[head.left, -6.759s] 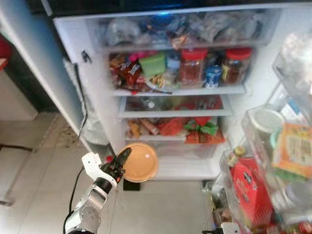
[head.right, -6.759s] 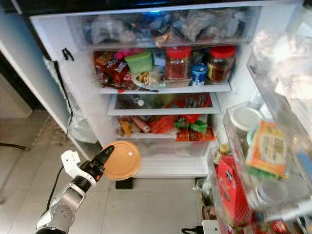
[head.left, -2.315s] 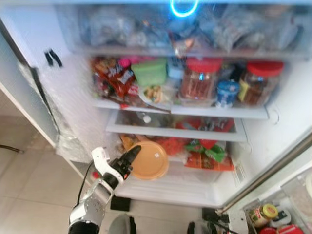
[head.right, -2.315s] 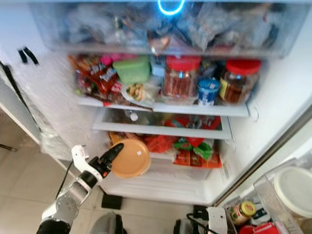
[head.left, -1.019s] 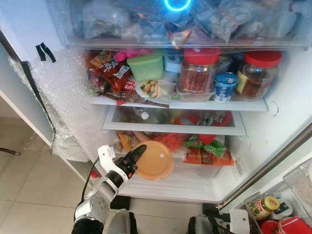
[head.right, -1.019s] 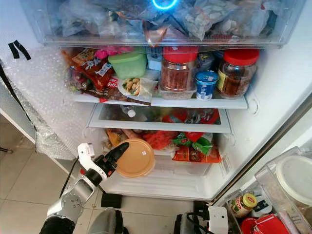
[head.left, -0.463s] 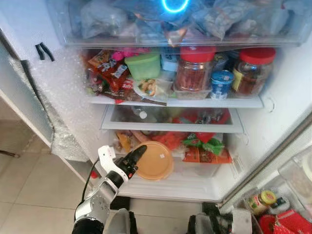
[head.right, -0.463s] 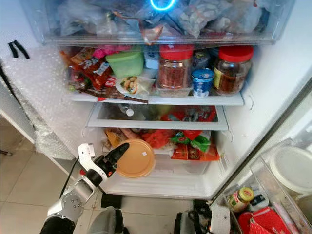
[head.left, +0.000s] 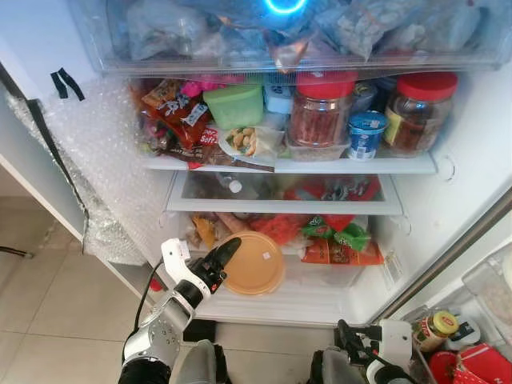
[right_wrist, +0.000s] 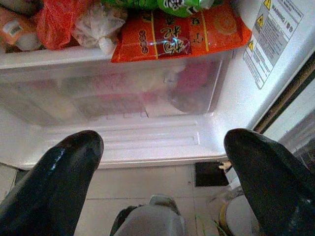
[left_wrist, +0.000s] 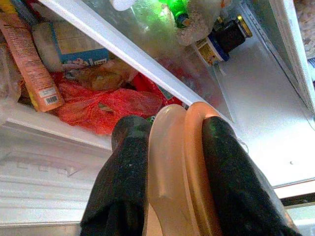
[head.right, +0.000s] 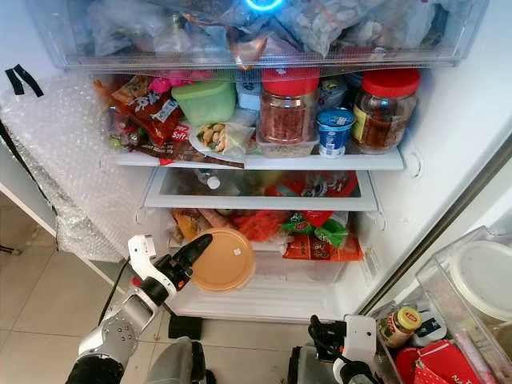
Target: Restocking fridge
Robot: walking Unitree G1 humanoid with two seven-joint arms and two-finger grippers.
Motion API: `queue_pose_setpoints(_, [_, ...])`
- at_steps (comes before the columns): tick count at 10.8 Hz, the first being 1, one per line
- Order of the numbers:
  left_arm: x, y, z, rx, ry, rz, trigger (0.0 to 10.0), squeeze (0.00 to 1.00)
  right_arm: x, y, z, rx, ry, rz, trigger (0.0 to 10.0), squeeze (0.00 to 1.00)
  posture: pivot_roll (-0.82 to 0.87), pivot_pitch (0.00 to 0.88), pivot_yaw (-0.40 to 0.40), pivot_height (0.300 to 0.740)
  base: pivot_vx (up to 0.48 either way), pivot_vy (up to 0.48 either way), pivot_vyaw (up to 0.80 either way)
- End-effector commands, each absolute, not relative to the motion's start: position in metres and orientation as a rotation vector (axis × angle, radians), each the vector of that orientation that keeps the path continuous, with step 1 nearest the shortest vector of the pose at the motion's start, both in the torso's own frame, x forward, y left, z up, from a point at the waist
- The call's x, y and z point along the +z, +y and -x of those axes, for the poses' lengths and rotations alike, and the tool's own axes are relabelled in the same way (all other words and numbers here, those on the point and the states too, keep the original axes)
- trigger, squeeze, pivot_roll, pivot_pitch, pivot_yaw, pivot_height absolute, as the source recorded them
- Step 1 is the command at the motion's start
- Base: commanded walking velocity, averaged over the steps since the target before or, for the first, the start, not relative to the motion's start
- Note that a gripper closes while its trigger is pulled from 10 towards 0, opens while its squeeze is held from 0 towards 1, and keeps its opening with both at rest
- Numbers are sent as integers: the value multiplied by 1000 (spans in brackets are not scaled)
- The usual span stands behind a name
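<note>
The round orange container [head.left: 252,262] is held edge-on between the clamped fingers of the left gripper [head.left: 218,258], in front of the lowest shelf of the open fridge [head.left: 448,208]. It is positioned just before the red bags [left_wrist: 106,105] and above the clear drawer [right_wrist: 142,88]. The right gripper [right_wrist: 162,162] is held low before the fridge base with its fingers spread wide and nothing between them.

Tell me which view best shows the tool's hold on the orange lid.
The left wrist view: both fingers press the orange lid edge-on. The eye views show its round face before the lower shelf, in the left tool.
</note>
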State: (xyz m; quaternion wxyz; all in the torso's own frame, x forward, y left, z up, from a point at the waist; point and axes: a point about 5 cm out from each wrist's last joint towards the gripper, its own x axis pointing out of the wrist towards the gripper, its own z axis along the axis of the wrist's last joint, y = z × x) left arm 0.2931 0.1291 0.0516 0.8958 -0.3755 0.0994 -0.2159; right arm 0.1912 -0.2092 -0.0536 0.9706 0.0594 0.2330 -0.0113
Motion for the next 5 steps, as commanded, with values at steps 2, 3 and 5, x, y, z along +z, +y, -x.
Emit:
queue_pose_setpoints(2, [57,127,-296,-468,186,769,10000,0,-37,-224,-206,-52,364,-92,10000,0,-19,114,62,639,0,0,0])
queue_pose_setpoints(3, [62,125,-299,-471,165,769,10000,0,-46,-222,-199,-64,433,-90,10000,0,-6,110,61,639,0,0,0])
queue_pose_setpoints(5, [67,123,-306,-476,146,776,10000,0,-57,-220,-188,-64,524,-88,10000,0,-9,105,57,639,0,0,0])
